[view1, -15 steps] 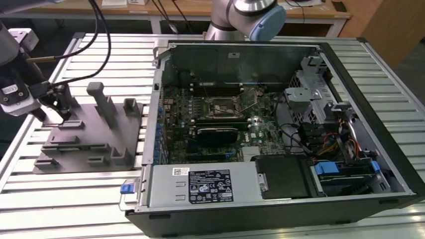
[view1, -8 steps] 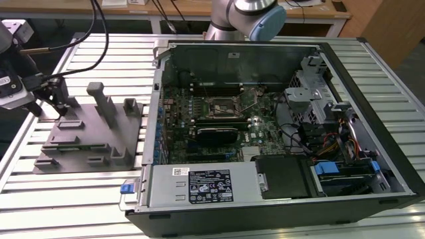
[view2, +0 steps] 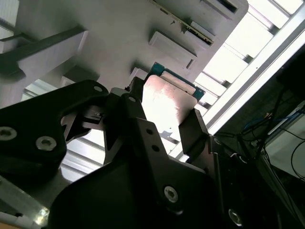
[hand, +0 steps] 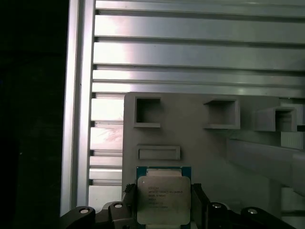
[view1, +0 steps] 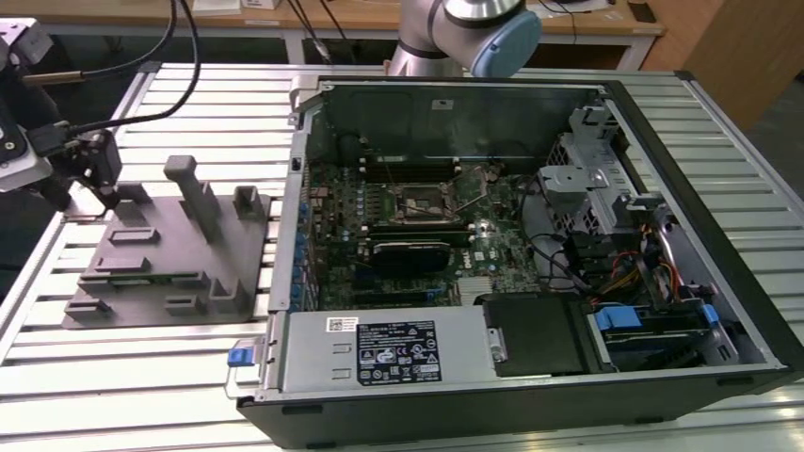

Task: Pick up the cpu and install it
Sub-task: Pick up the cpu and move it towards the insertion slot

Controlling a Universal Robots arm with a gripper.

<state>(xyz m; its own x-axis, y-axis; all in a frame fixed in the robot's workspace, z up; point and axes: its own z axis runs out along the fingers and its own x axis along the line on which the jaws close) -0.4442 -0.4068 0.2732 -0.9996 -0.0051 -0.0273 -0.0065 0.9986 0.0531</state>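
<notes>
Grey fixture (hand: 209, 148), cpu (hand: 163, 202) clamped in gripper (hand: 162, 189)

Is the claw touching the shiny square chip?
Yes. In the first wrist view the black claw flanks the silvery square chip on both sides, and no gap shows.

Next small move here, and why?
Probably a short straight lift, provided the grip is secure: the gripper brackets the cpu, which is held clear of the grey fixture, while the socket sits apart inside the open case.
</notes>
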